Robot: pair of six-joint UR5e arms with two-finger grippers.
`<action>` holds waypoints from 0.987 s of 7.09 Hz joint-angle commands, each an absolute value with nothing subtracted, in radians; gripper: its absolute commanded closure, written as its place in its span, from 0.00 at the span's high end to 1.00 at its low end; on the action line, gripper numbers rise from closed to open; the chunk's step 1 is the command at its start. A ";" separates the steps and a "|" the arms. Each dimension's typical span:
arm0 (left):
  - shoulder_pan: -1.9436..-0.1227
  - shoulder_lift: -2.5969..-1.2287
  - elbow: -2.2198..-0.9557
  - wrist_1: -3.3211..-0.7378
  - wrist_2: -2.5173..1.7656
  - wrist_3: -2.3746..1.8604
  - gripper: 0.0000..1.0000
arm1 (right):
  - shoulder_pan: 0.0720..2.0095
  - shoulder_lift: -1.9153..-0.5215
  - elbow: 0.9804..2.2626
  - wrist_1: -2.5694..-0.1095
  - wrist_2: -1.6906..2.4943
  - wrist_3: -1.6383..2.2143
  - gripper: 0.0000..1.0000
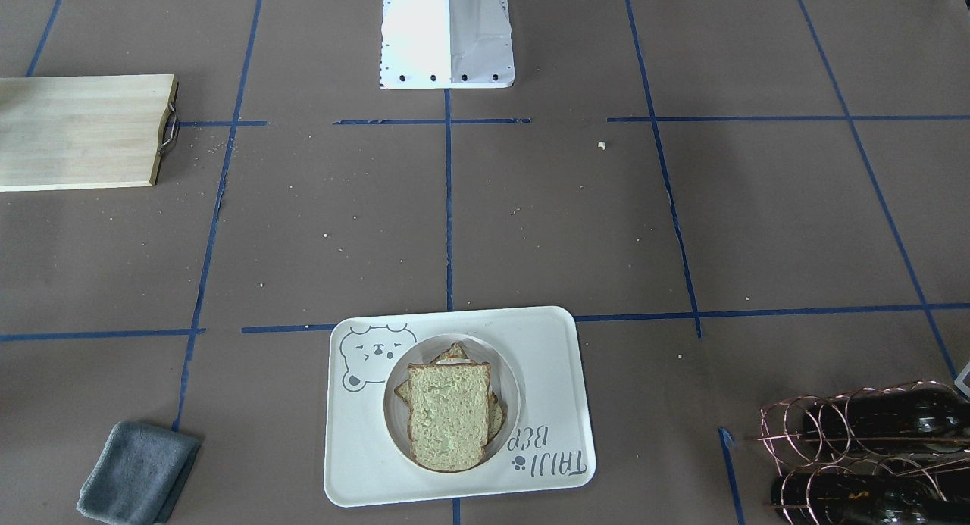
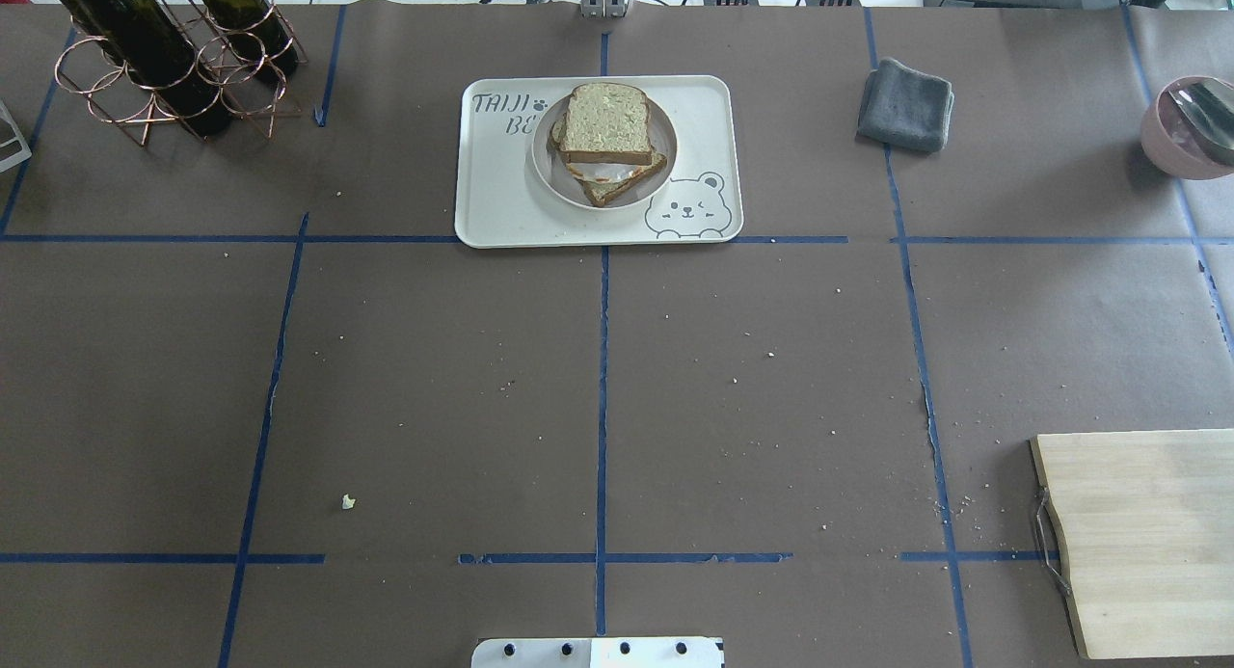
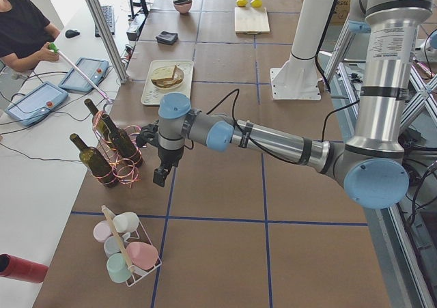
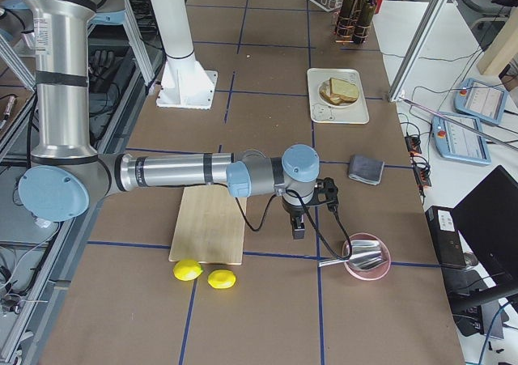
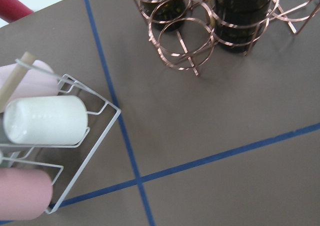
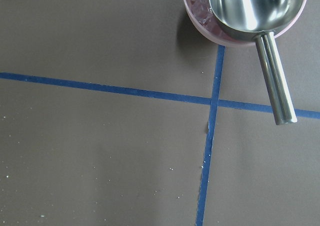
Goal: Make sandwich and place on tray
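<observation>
Copper wire rack [image 2: 174, 70] with dark bottles occupies the overhead view's upper left. Upper centre: the sandwich [image 2: 605, 123] sits on a white plate [image 2: 545, 167] on the tray [image 2: 501, 205], a pale layer, possibly egg, between its slices. Lower right: wooden cutting board [image 2: 1147, 543]. Left gripper [image 3: 162, 178] and right gripper [image 4: 298, 227] appear only in side views; jaw width cannot be determined.
</observation>
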State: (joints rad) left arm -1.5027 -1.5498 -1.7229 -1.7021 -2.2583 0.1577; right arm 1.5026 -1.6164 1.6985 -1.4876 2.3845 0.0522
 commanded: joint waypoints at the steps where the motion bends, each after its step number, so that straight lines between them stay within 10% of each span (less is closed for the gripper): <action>1: -1.509 -1.517 -1.671 -1.726 -2.309 0.189 1.00 | 1.512 -1.623 1.698 -1.486 2.408 0.052 1.00; 7: -1.519 -1.536 -1.652 -1.565 -2.378 0.179 1.00 | 1.581 -1.669 1.695 -1.485 2.441 0.043 1.00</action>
State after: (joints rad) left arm -1.5157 -1.5351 -1.6516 -1.5663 -2.3752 0.1802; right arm 1.5589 -1.6519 1.6924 -1.4865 2.4352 0.0482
